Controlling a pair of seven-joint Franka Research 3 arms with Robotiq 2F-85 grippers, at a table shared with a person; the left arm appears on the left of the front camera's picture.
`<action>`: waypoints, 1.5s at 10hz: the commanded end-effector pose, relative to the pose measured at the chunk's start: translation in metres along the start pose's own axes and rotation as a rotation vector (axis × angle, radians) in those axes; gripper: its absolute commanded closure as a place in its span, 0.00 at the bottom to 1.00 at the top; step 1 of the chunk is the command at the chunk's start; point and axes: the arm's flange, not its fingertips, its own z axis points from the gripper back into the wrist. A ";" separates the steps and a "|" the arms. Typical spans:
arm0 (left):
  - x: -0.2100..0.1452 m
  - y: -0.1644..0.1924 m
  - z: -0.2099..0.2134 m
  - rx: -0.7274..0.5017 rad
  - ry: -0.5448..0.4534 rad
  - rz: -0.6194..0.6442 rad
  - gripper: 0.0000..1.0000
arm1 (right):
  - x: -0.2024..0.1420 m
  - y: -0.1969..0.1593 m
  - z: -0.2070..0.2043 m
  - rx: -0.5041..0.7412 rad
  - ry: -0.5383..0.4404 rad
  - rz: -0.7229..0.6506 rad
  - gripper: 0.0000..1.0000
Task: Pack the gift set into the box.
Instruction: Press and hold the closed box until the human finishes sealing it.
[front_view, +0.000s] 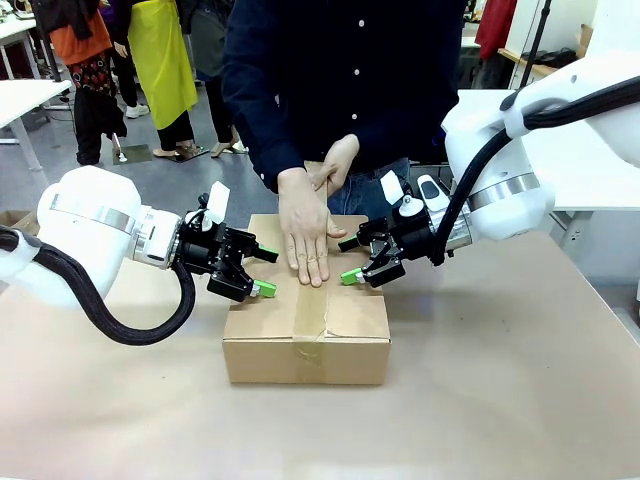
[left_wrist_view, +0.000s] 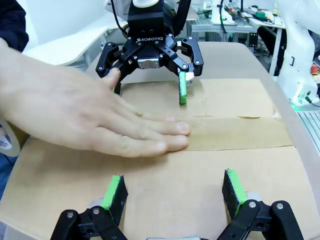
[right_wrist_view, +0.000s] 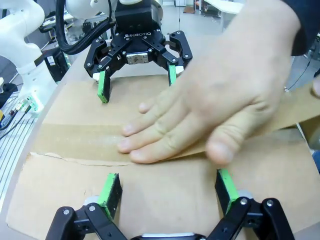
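Note:
The box (front_view: 305, 345) stands in the middle of the table with its top flaps closed. A person's hand (front_view: 305, 235) lies flat on the centre seam over a strip of brown tape (front_view: 310, 312). My left gripper (front_view: 262, 272) is open, with its green fingertips at the left flap of the box (left_wrist_view: 240, 100). My right gripper (front_view: 348, 260) is open too, facing it across the right flap of the box (right_wrist_view: 60, 200). Both grippers appear in the wrist views: the left gripper (left_wrist_view: 173, 187) opposite the right gripper (left_wrist_view: 150, 92), and the right gripper (right_wrist_view: 167, 182) opposite the left gripper (right_wrist_view: 137, 85). The gift set is hidden.
The person stands at the far edge of the table (front_view: 520, 380), the other hand (front_view: 338, 160) holding the tape's far end. A tape roll (left_wrist_view: 7, 140) shows at the left edge of the left wrist view. More people stand at the back left.

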 end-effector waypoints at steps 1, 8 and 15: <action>-0.003 -0.001 -0.001 -0.005 -0.003 -0.003 0.00 | -0.001 0.000 0.000 -0.003 0.006 -0.001 0.00; -0.003 -0.001 -0.001 -0.005 -0.003 -0.003 0.00 | -0.001 0.000 0.000 -0.003 0.006 -0.001 0.00; -0.003 -0.001 -0.001 -0.005 -0.003 -0.003 0.00 | -0.001 0.000 0.000 -0.003 0.006 -0.001 0.00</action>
